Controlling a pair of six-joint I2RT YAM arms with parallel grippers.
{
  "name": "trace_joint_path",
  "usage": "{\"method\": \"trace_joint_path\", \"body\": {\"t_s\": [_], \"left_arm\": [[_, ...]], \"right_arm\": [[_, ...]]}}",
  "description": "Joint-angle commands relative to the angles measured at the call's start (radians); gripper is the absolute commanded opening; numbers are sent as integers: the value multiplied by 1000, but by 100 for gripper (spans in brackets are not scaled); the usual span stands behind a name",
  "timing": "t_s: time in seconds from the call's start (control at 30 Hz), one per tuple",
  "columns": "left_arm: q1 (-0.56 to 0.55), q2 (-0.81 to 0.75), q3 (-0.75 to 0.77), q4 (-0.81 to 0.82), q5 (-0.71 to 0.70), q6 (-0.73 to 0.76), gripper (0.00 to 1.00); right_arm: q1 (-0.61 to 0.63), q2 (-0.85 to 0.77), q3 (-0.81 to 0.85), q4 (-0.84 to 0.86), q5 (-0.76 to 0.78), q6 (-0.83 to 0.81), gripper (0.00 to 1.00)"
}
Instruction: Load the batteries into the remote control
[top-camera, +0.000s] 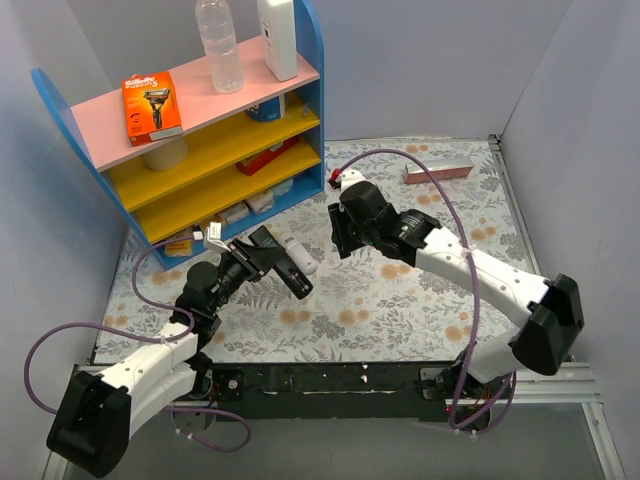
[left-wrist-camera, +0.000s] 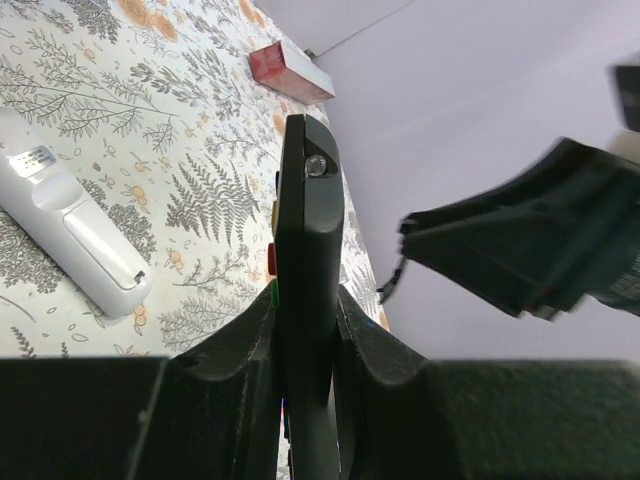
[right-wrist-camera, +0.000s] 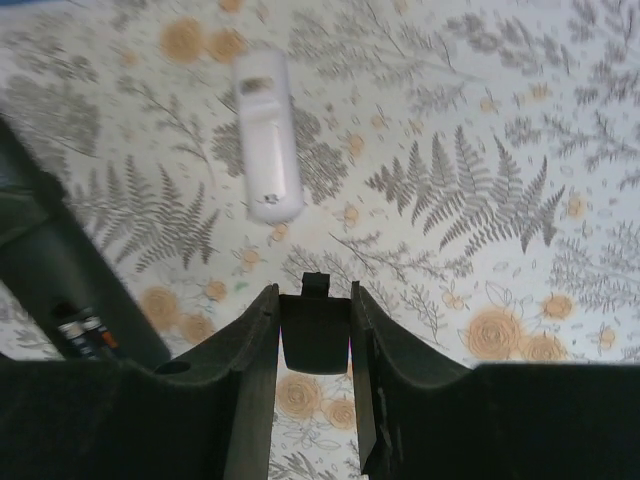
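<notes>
Fern-and-flower patterned cloth covers the tabletop (top-camera: 400, 300), which is enclosed by plain pale walls. A blue-sided shelf unit with one pink and two yellow boards (top-camera: 60, 100) stands at the far left corner. Its pink board carries an orange razor package (top-camera: 152, 105), a clear plastic bottle (top-camera: 218, 45) and a white upright container (top-camera: 278, 35).

1. Left pincer (left-wrist-camera: 305, 300): clenched on the slim black plastic remote control (left-wrist-camera: 308, 200). The remote's middle sits between the two fingers, and its far end projects forward, edge-on to the left wrist camera.
2. Right pincer (right-wrist-camera: 312, 300): grasping a small black rectangular plastic piece (right-wrist-camera: 315, 340) with a tab on its upper edge. Both fingers press against its sides. In the top view this pincer hangs over the cloth just to the right of the black remote.
3. Red-and-black cylindrical batteries (right-wrist-camera: 85, 335): two cells side by side in a recess of the black remote's body (seen only at the lower left of the right wrist view, partly cut off).
4. A white elongated plastic remote (right-wrist-camera: 268, 135) lies flat on the cloth, just beside the black remote.
5. A pink rectangular box (top-camera: 438, 172) lies near the far edge, well apart from both arms.
</notes>
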Motion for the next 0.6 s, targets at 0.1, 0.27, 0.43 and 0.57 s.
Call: {"method": "trace_joint_path", "body": {"t_s": [0.1,0.27,0.43,0.57], "left_arm": [[-1,58,85,124,-46,-115,0],[-2,71,119,110,-94,-207,0],[-1,67,132,111,-126,-275,0],[-2,61,142,102,-140,-315,0]], "right_arm": [[76,-202,-114,345,-65,-134,29],[110,-287,-166,461,-67,-168,28],[155,-350,-255,636,-77,-193,28],[187,-351,-266,670,-79,-214,28]]}}
